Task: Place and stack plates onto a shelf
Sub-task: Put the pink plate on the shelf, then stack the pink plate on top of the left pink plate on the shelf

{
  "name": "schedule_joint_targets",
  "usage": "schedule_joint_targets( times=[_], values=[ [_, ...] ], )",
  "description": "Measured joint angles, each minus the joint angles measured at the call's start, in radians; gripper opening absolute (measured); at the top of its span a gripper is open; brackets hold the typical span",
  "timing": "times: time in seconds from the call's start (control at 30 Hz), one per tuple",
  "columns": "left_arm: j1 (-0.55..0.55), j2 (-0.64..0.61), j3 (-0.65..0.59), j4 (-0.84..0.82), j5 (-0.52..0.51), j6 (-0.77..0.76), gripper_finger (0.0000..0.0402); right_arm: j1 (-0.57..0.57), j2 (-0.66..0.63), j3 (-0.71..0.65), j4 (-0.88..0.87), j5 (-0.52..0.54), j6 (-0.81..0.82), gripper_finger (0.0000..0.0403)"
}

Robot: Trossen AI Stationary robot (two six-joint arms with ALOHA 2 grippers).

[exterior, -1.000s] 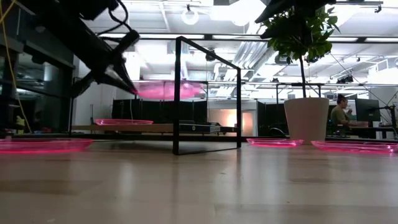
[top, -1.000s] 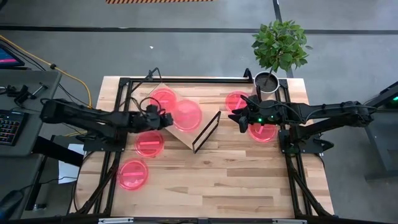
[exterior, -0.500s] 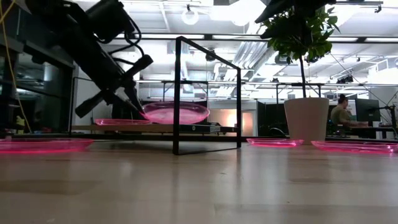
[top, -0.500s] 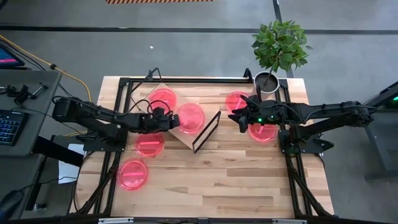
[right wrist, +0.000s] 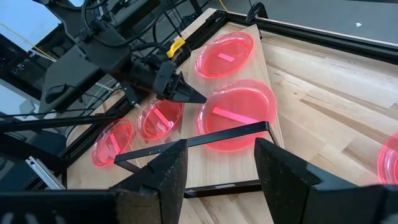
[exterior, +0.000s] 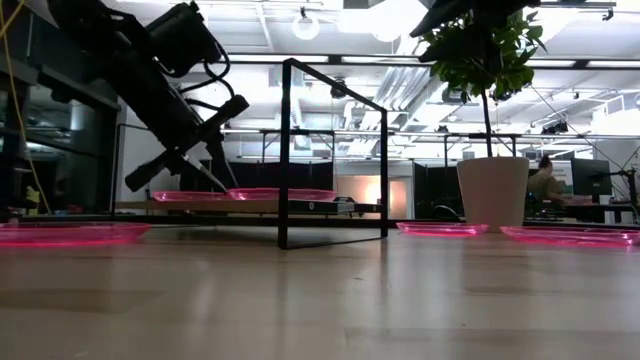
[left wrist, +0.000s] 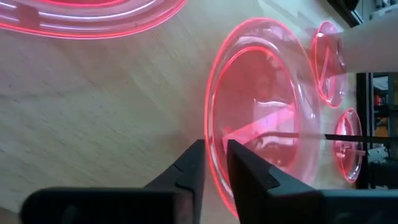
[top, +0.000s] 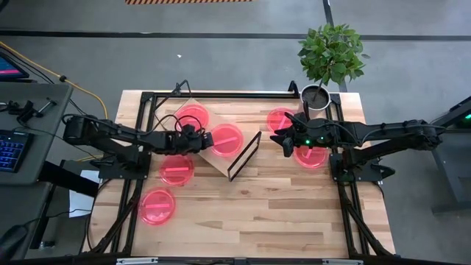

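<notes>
My left gripper point(top: 202, 140) is opening at the rim of a pink plate point(top: 227, 140) that lies flat on the light wood shelf board point(top: 213, 163). A second plate point(top: 193, 116) rests on the board's far-left part. On the table, two plates point(top: 176, 169) point(top: 158, 206) lie near the left arm. Two more point(top: 281, 119) point(top: 310, 154) lie by my right gripper point(top: 280, 140), which hovers open right of the shelf's black frame point(top: 244, 154) and touches nothing. My left gripper lets go of the plate at its rim point(left wrist: 214, 158) on the side toward the table's left, the two fingers point(left wrist: 189, 171) parting. The fingers come slanting down from the left point(exterior: 222, 180). The plate point(exterior: 285, 194) lies flat with its underside on the shelf board.
A potted plant point(top: 315, 96) stands at the table's far right, behind the right arm. The shelf's upright black frame point(exterior: 287, 150) stands along the board's right side. Bare tabletop spreads across the near half point(top: 257, 213).
My left gripper has moved down and slightly toward the table's right, and is now opening to let go of the plate. The plate, held well above the shelf board a second ago, tilted on its way down and now lies flat on the board beside the other plate.
</notes>
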Motion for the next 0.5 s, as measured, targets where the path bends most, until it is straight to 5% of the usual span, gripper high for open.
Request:
schedule_joint_targets(
  times=[0.27,0.5],
  values=[
    [0.03,-0.085,0.0,-0.018,0.041,0.091,0.0116,0.0,0.0,0.0,0.0,0.0,0.011,0.017],
    [0.045,-0.296,0.0,-0.072,0.119,0.223,0.0129,0.0,0.0,0.0,0.0,0.0,0.01,0.017]
  ],
)
